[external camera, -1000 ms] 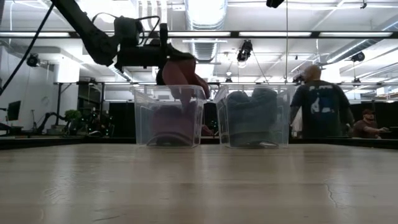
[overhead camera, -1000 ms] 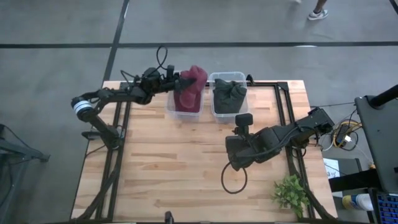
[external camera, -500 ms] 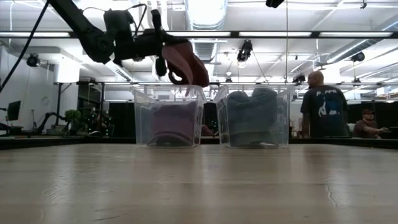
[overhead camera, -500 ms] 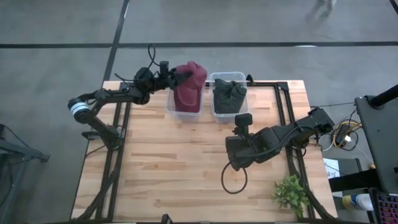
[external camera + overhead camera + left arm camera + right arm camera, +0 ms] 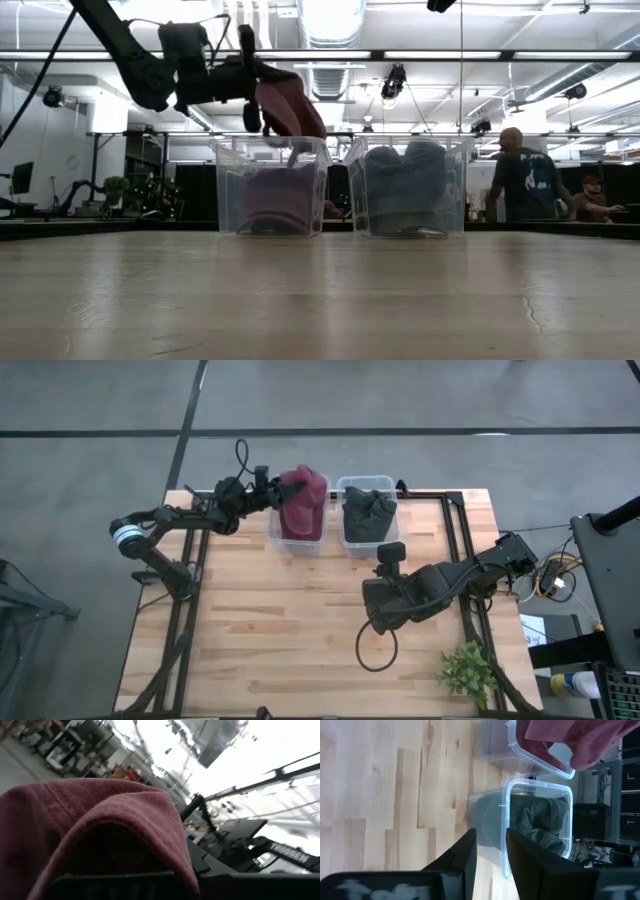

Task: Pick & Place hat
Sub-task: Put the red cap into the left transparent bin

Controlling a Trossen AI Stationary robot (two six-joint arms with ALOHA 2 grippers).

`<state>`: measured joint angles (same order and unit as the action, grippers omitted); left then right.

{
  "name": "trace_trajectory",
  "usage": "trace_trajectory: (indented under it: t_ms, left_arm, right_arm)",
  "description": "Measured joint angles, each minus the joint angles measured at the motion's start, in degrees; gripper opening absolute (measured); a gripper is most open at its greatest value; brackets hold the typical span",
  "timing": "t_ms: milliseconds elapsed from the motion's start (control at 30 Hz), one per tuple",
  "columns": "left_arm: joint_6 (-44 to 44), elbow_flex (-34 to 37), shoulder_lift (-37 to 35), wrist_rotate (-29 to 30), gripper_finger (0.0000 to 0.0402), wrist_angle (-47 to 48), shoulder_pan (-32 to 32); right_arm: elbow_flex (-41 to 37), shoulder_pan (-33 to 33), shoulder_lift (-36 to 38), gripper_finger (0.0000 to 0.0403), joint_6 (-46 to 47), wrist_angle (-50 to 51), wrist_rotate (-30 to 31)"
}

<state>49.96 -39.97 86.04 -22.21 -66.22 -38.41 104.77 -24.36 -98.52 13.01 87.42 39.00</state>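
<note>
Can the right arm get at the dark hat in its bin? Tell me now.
Probably yes. The right gripper sits near the open-topped bin holding the dark hat, with bare table between. The left gripper, shut on the maroon hat, is over the neighbouring bin.

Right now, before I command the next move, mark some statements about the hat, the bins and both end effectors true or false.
1. The left end effector holds the maroon hat above the left bin. True.
2. The right bin is empty. False: dark hats fill it.
3. The right end effector grips a hat. False: its fingers are apart with nothing between them.
4. A green plant sits at the table's corner. True.
</note>
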Motion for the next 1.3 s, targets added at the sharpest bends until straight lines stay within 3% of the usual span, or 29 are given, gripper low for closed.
trace_trajectory:
  t_ms: [233,667,900,1167,1300]
  left_arm:
    - [1.1,-0.8,0.0,0.9,0.0,-4.2,0.2]
    - [-2.3,0.7,5.1,1.9,0.0,0.0,2.2]
    - [-5.3,2.9,4.8,2.3,0.0,1.2,2.1]
    - [-6.6,3.6,4.8,4.0,0.0001,9.3,2.1]
    - [-7.3,3.5,4.8,4.8,0.0018,9.7,2.1]
  right_arm:
    - [0.0,0.0,0.0,0.0082,-1.2,-0.2,0.0]
    - [0.0,0.0,0.0,0.0071,-1.1,-0.7,0.0]
    - [0.0,0.0,0.0,0.0073,-1.0,-0.9,0.0]
    - [0.0,0.0,0.0,0.0072,-1.2,-1.0,0.0]
    - [0.0,0.0,0.0,0.0079,-1.1,-1.0,0.0]
